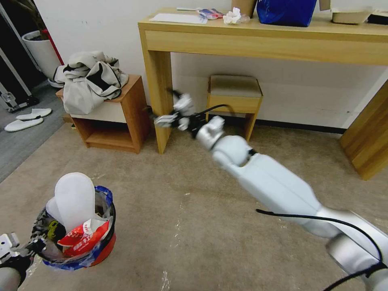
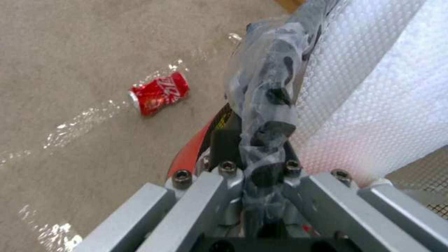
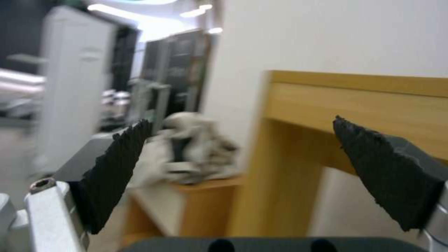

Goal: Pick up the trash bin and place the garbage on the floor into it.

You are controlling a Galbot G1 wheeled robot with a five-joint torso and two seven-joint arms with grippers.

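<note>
At near left, the left gripper (image 1: 28, 247) is clamped on the rim of the trash bin (image 1: 103, 250), already loaded with a slipper (image 1: 74, 200) and wrappers. A red can (image 2: 159, 92) lies on the floor (image 1: 194, 226) beside it. Farther right, the right gripper (image 1: 171, 115) hangs raised, jaws wide and empty; collecting seems underway, so the next move likely calls for lowering it onto the can.

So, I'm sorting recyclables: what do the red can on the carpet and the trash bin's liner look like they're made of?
The red can looks like thin painted metal, probably aluminium: glossy, with a silvery rim and a dented body. The liner of the trash bin looks like thin clear plastic film: see-through, wrinkled, and bunched at the rim where the left gripper holds it.
</note>
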